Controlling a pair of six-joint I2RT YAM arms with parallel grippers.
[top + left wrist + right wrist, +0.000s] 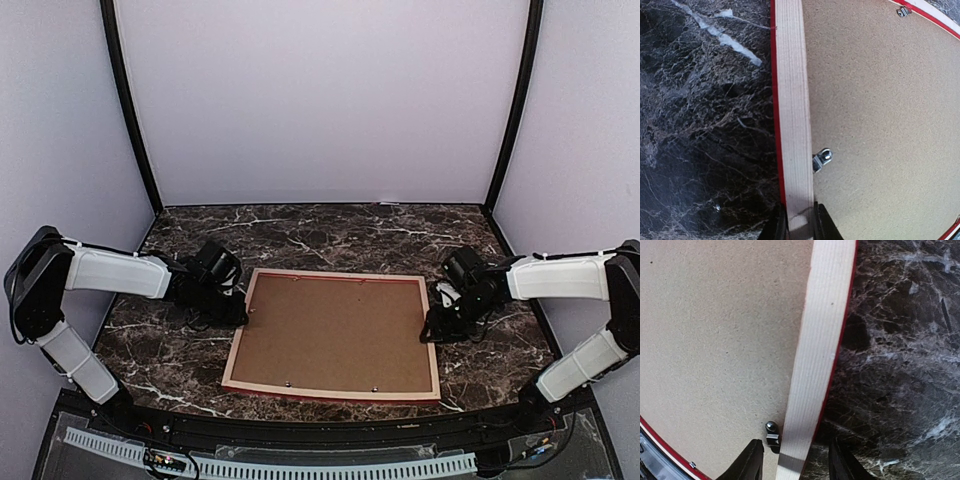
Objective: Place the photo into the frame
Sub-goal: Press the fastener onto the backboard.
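**Position.** We find the frame [239, 338] lying face down on the marble table [330, 235]. Its pale wood rails are uppermost, and a thin red edge shows along the outer sides. A brown backing board [335, 330] fills the opening, with small metal turn clips [822, 159] at the rail's inner edge. The photo is not visible, and we cannot tell whether it lies beneath the board.

**Claws.** The left claw [800, 224] is closed on the left rail, with a finger pressed to each side. The right claw [795, 460] stands open astride the right rail. A gap shows beside each finger, and nothing is gripped.

**Handling, in our judgement.**
- The frame is probably light and stiff along each rail, but likely to rack if lifted by one side only.
- The rails are narrow, painted smooth outside and bare grained wood on the back, so purchase should be fair.
- The best hold is across a rail near mid-length, on opposite sides together, clear of the clips.
- The board looks like stiff, matt, speckled fibreboard.
- The clips are small and could bend easily.
- The glossy tabletop may let the frame slide.
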